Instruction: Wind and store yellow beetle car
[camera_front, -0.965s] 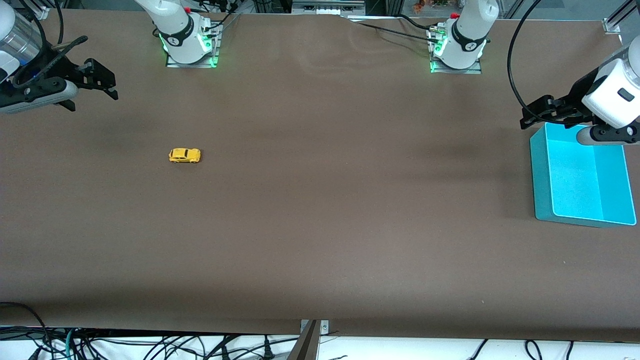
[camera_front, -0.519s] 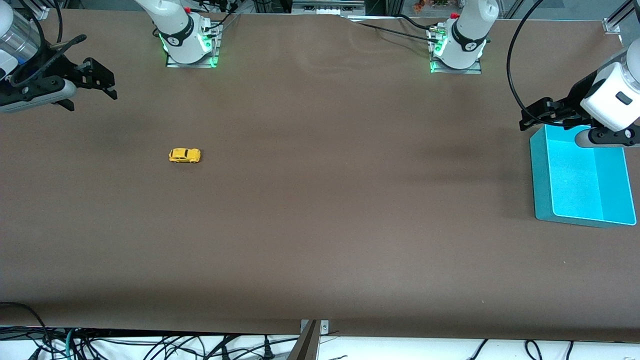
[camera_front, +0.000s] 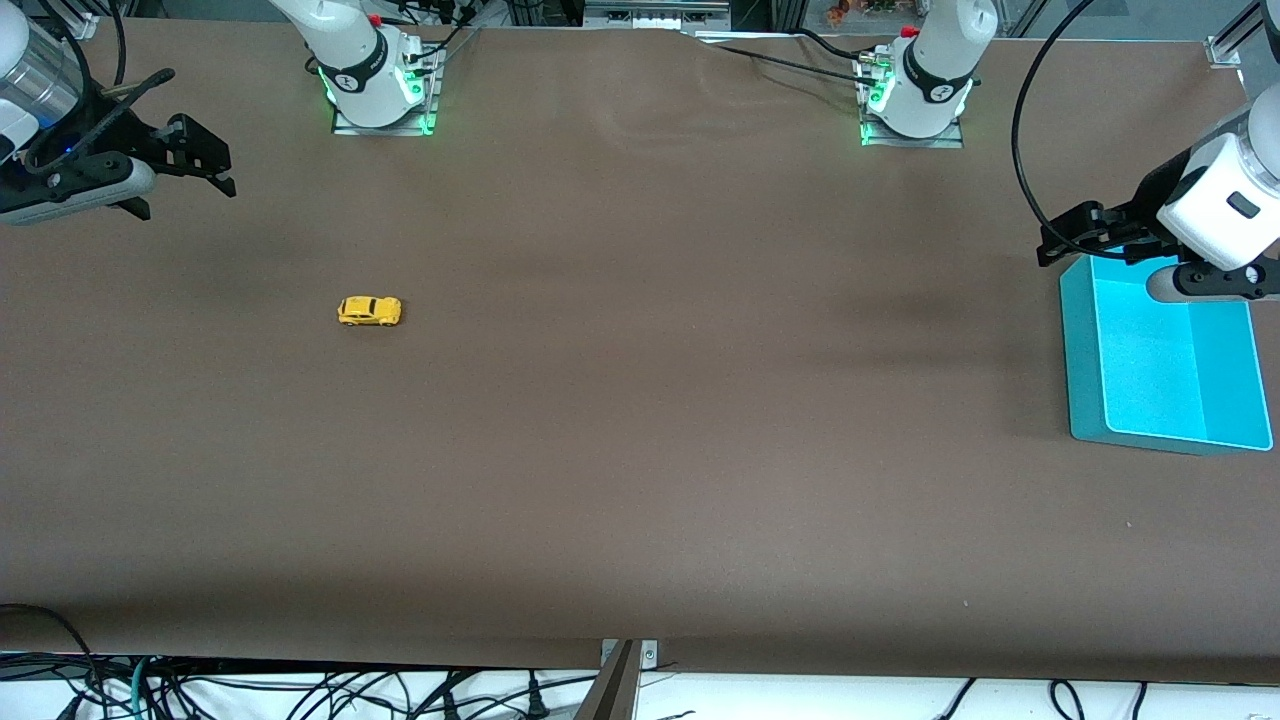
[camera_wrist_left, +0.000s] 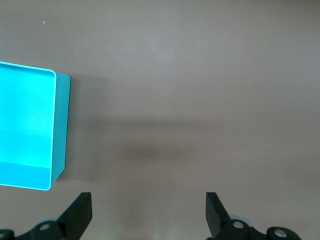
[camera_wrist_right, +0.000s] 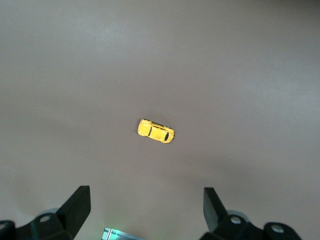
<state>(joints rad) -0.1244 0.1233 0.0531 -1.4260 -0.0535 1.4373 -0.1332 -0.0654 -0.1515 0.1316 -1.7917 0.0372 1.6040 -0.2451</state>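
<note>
Bright yellow beetle car (camera_front: 369, 311) with dark windows, plain brown table (camera_front: 640, 450), turquoise bin (camera_front: 1082, 400), black-fingered left gripper (camera_front: 1062, 238) and right gripper (camera_front: 205, 165).

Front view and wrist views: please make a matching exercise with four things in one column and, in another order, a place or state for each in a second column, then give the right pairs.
Things:
1. yellow beetle car
2. turquoise bin
3. left gripper
4. right gripper

Places or states:
A. open, in the air by the bin's corner
B. empty, at the left arm's end of the table
C. open, in the air at the right arm's end
D. on its wheels on the bare table

Pairs: 1-D, 2-B, 3-A, 4-C
</note>
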